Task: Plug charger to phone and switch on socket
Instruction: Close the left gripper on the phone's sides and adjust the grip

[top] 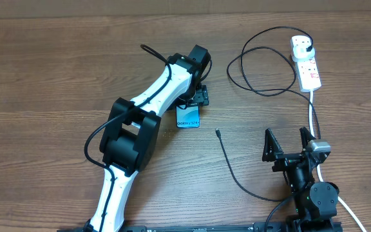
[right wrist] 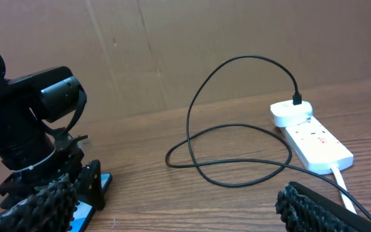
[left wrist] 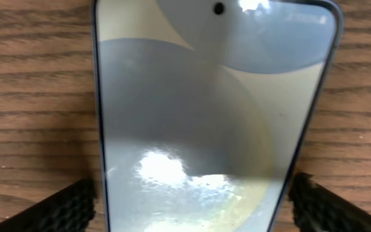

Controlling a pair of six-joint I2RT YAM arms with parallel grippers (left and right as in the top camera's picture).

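The phone (top: pixel 187 117) lies flat on the wooden table with its light blue screen up. My left gripper (top: pixel 198 98) hangs low over it, open. In the left wrist view the phone (left wrist: pixel 211 116) fills the frame, and a black pad (left wrist: pixel 60 209) stands just outside each long edge. The charger cable (top: pixel 232 164) has its small connector tip (top: pixel 218 133) lying free to the right of the phone. Its black plug (top: pixel 308 46) sits in the white socket (top: pixel 308 67) at the far right. My right gripper (top: pixel 290 145) is open and holds nothing, near the front right.
The socket's thick white cord (top: pixel 312 113) runs down past my right arm. The black cable loops (right wrist: pixel 237 122) across the table between the phone and the socket (right wrist: pixel 314 142). A brown cardboard wall (right wrist: pixel 172 45) stands along the table's far edge.
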